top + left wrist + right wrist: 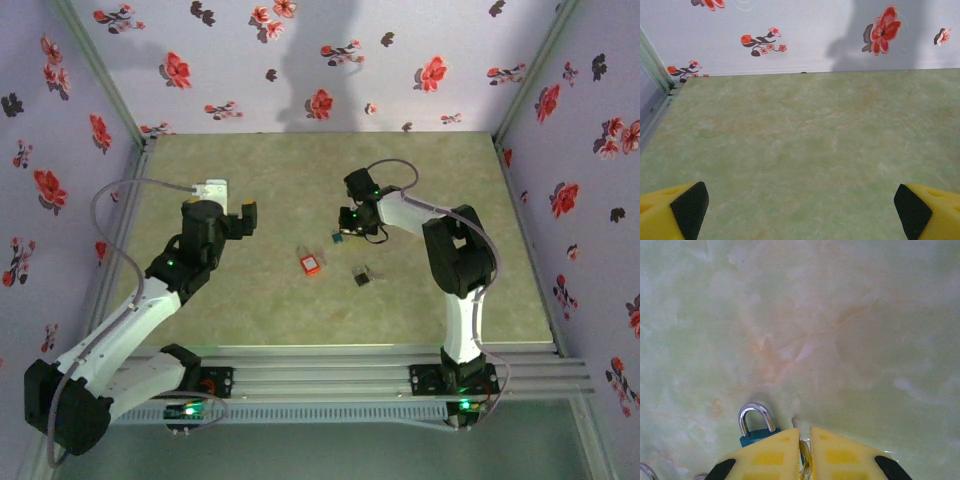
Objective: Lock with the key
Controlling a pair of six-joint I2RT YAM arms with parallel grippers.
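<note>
My left gripper (pixel 800 207) hangs with its yellow, black-padded fingers spread wide and nothing between them. It faces the flowered back wall over bare green marbled tabletop (pixel 250 310). In the overhead view it sits at about ten o'clock from the lock, well apart from it. I read that as a waiting pose, clear of the working area so the other arm has room.

The small red-orange squarish padlock with the pale label (pixel 311 263) lies flat on the table near the middle, and neither gripper touches it. That spot looks sensible to me, since either arm could reach it.

My right gripper (pixel 804 440) is low over the table at roughly one o'clock from the red-orange padlock. Its two yellow fingers are almost together, with a narrow slit left between them. A thin brass-coloured sliver (pixel 804 461) shows in that slit. I judge it may be the key or its ring, but I cannot tell whether I am pinching it or it is lying loose.

Just beside my left finger, at about ten o'clock from the tips, sits a small teal-blue padlock with a bright steel shackle (pixel 757 436), half hidden under the finger. It is the lock I am after.

A small dark object (pixel 362 276) lies at about four o'clock from the red-orange padlock. It is too small for me to identify.

The locking itself is not yet begun.
</note>
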